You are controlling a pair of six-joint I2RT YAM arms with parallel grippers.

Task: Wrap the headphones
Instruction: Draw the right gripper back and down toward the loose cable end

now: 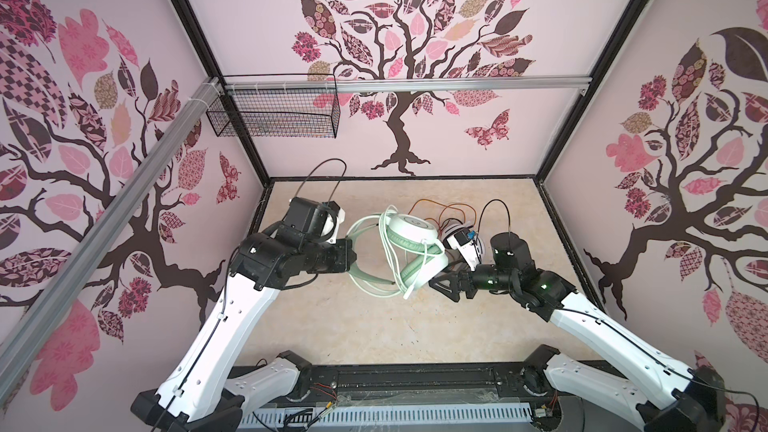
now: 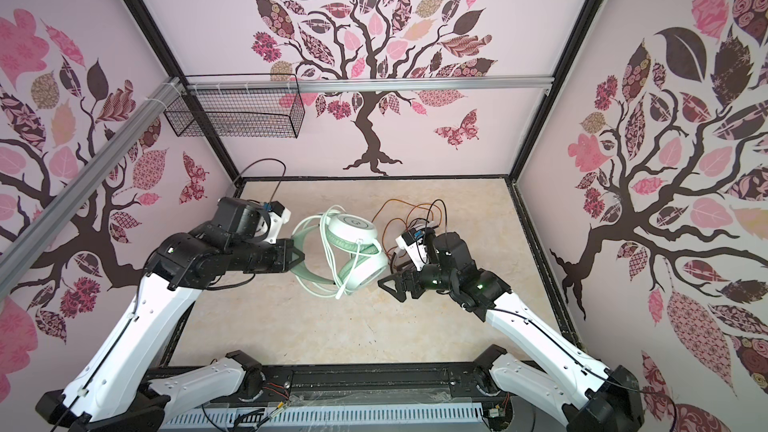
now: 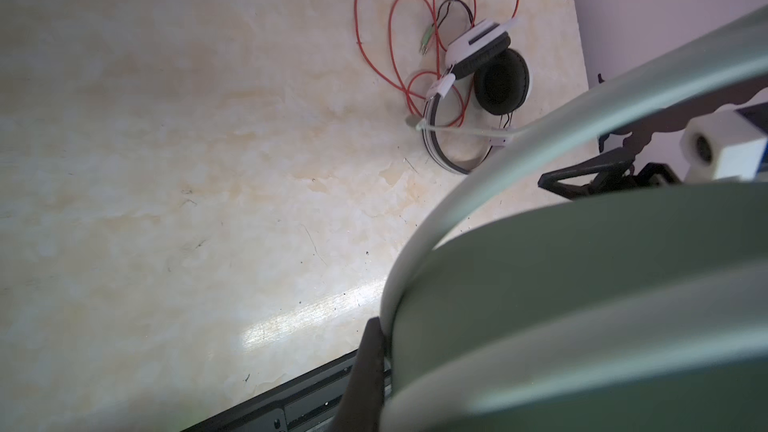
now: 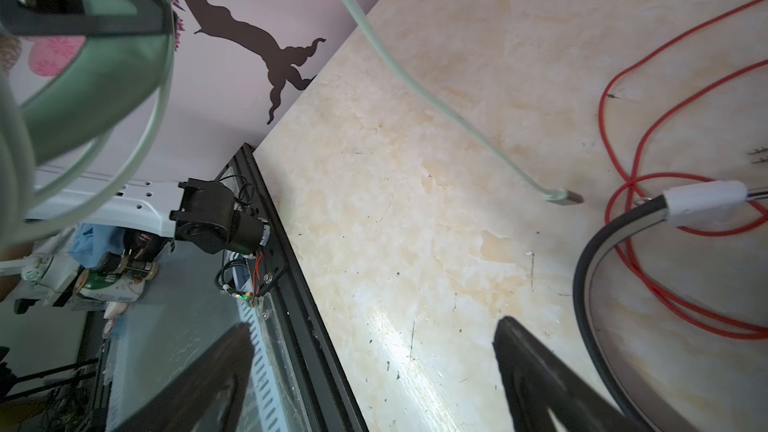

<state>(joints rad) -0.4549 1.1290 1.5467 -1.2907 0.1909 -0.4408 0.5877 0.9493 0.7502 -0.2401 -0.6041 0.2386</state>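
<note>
Mint-green headphones (image 1: 411, 243) are held up above mid-surface, slightly far of centre. The left claw (image 1: 351, 258) is clamped on the headband at its left side. The right claw (image 1: 436, 284) stands wide and empty, just beside the near ear cup on the right.

The pale cord (image 1: 365, 284) is looped around the band and cups, and its plug (image 4: 561, 196) dangles loose well above the surface (image 1: 353, 326). The white headphones (image 3: 498, 81) with black pads lie far right. Their orange-red cord (image 3: 357, 14) is sprawled unwrapped around them, partly hidden behind the right arm in both top views.

Handling judgement:
- Light plastic.
- The band is stiff but springy and the cups swivel, so the headset can twist in a one-point grip.
- The cord is limp and smooth, and the loops likely slip off if tension drops.
- Best holds are the band for anchoring and the cord near the plug for winding.

Open room lies near and left of centre. The right wall and the orange-red tangle crowd the right arm. The wire basket (image 1: 274, 112) on the far wall is well apart.
</note>
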